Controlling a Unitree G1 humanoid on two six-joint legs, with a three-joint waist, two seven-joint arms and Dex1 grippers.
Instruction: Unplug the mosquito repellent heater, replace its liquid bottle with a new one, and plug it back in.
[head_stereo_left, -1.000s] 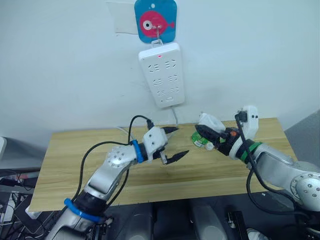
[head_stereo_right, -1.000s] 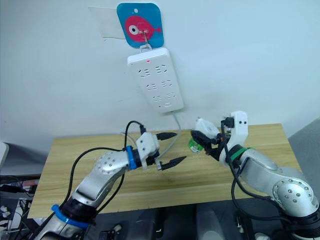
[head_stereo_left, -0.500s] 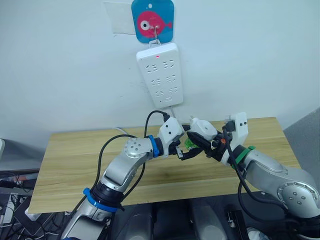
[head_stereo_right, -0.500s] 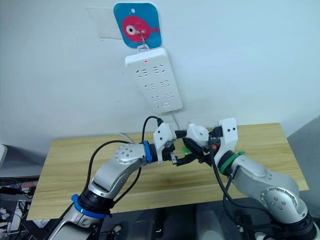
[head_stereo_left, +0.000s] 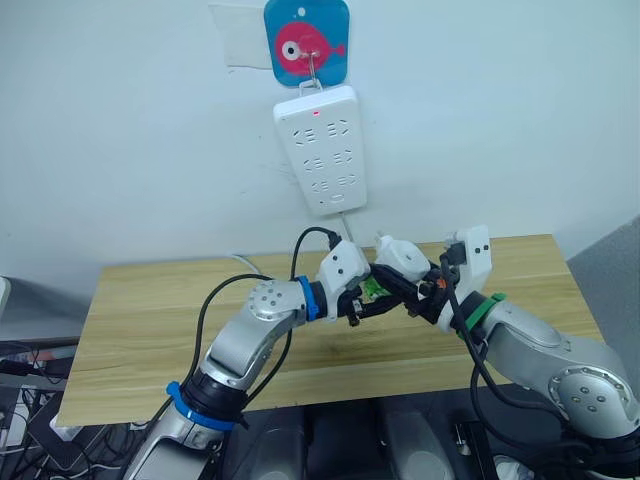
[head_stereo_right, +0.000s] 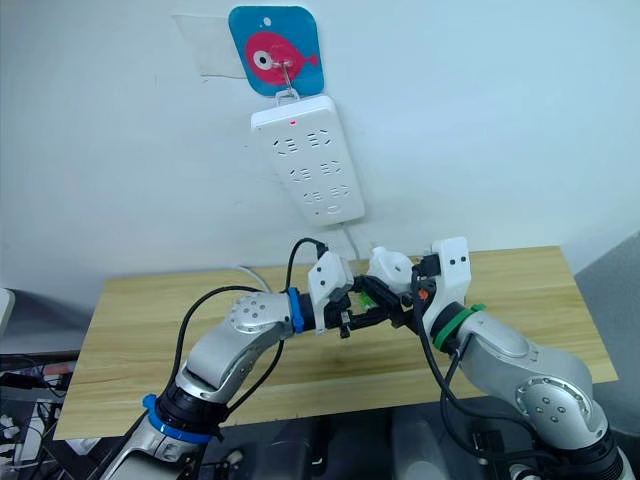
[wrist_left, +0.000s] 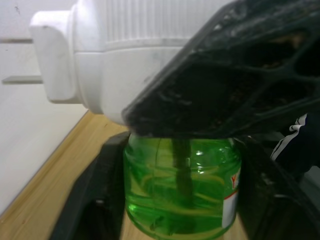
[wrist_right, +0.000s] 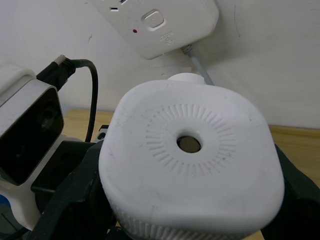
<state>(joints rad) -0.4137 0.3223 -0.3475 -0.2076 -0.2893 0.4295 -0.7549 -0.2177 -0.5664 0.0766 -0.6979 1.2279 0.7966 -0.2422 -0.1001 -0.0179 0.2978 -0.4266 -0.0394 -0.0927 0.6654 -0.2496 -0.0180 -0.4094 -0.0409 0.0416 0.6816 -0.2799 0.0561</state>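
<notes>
In the left eye view the mosquito repellent heater (head_stereo_left: 398, 257) hangs in the air below the power strip (head_stereo_left: 322, 148), which is hooked on the wall under a fish-printed hanger (head_stereo_left: 307, 40). The unit is unplugged and held over the wooden table (head_stereo_left: 150, 320), well clear of the sockets. The right gripper (head_stereo_left: 412, 288) is clamped on the white body, while the left gripper (head_stereo_left: 357, 296) reaches in from the other side to the green bottle (head_stereo_left: 373, 287) beneath it. This two-handed pose reads as a set-up for separating bottle from heater: one arm steadies the housing so the other can turn or pull the bottle.

The right eye view shows the same meeting of arms below the power strip, the heater's white shell uppermost and the bottle tucked between the two grippers.

In the left wrist view the bottle sits between the left gripper's black fingers (wrist_left: 95, 200), which are closing on both of its sides, so this gripper is about to grasp the bottle. A wick runs up through the green liquid into the heater body, whose plug prongs (wrist_left: 20, 79) point sideways toward the wall, away from any socket. The bottle appears still seated in the housing.

In the right wrist view the heater's vented face (wrist_right: 189, 144) looks at the camera, with the right gripper's fingers (wrist_right: 75, 195) closed against its flanks and the power strip on the wall beyond it.
</notes>
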